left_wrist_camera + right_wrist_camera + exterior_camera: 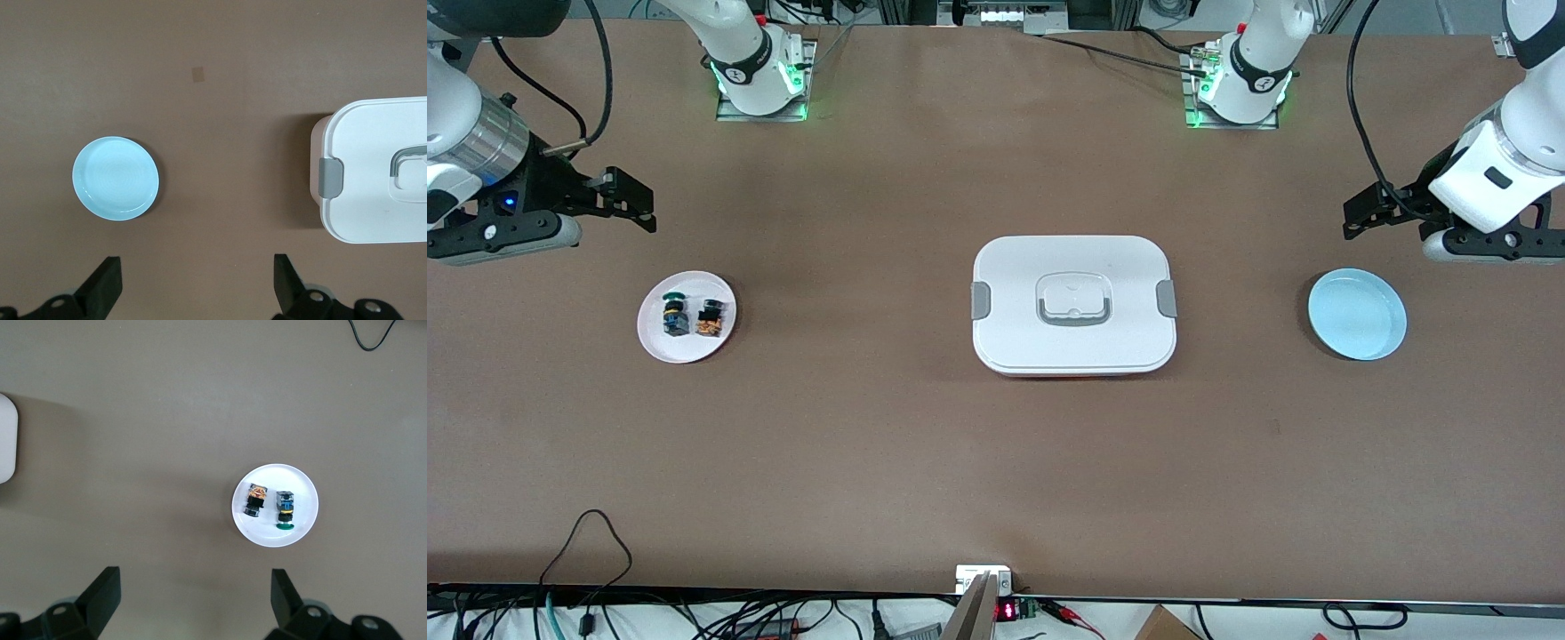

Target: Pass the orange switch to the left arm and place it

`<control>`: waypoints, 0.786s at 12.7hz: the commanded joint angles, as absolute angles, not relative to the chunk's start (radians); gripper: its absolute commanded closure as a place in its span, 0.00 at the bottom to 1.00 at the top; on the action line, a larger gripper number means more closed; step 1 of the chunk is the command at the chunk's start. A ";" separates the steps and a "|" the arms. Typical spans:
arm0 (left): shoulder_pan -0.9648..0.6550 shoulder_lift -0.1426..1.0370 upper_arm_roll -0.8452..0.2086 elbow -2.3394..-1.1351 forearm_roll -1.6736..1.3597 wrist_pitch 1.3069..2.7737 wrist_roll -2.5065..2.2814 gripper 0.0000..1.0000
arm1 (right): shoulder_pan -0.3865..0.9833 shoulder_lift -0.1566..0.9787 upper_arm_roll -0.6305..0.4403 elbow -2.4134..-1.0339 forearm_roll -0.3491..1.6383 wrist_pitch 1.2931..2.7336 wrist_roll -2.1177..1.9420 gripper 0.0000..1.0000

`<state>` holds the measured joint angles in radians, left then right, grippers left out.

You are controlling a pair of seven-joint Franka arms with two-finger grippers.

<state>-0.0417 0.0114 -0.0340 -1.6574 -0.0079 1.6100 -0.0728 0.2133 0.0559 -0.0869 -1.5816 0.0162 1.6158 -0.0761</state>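
A: Orange switch [710, 317] location?
B: On white plate [687, 351], beside green-capped switch [674, 315], toward right arm's desk [996, 462] end.
A: Box [1074, 304]?
B: Desk centre.
A: Fingers?
B: Left gripper [193, 283], right gripper [192, 599]: apart, empty, raised above desk.

Box [1074, 305] smooth white plastic; table [871, 444] matt brown; blue plate [1357, 314] glossy.
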 commanded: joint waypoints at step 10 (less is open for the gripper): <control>-0.049 0.021 -0.043 -1.624 0.011 1.566 -0.110 0.00 | 0.258 0.060 -0.081 -1.549 -0.055 1.575 -0.084 0.00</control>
<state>-0.0416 0.0114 -0.0446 -1.6569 -0.0079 1.6018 -0.0918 0.2270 0.0580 -0.0846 -1.5744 -0.0096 1.6099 -0.0784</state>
